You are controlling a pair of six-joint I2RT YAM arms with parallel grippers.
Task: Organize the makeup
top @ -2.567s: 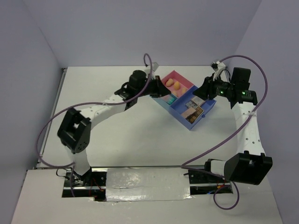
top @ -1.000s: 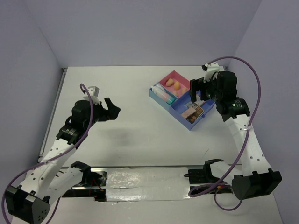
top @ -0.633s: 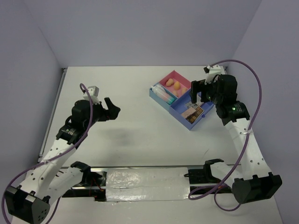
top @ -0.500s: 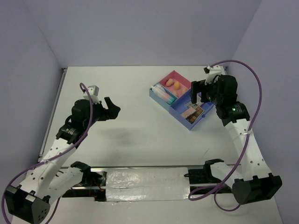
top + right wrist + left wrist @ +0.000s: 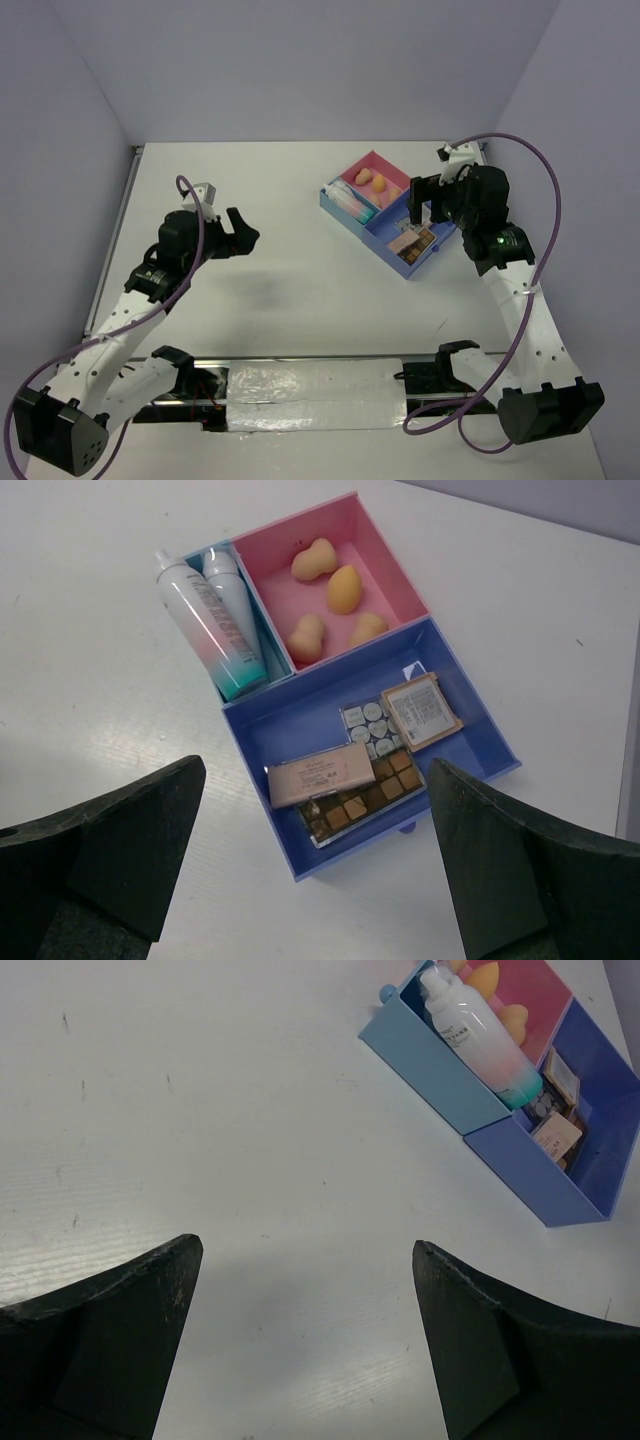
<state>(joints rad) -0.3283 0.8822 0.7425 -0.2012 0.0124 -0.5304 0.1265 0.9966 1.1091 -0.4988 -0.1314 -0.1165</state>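
Over on the left, the left gripper (image 5: 240, 232) hangs above bare bench (image 5: 300, 190) with its jaws spread wide and nothing between them, well apart from the pink-and-blue tray (image 5: 295, 725). The right gripper (image 5: 424, 200) hovers over the tray, also parted and empty. All the makeup sits inside the tray. Four tan sponges (image 5: 343, 588) are in the pink compartment. The white bottle (image 5: 232, 600) and the teal-capped tube (image 5: 208, 630) lie side by side, touching, in the narrow light-blue slot. In the dark-blue compartment, the peach palette (image 5: 320, 773) lies against the brown palette (image 5: 362, 794). A grey palette (image 5: 368, 725) and a tan-edged palette (image 5: 422, 708) lie just beyond them.
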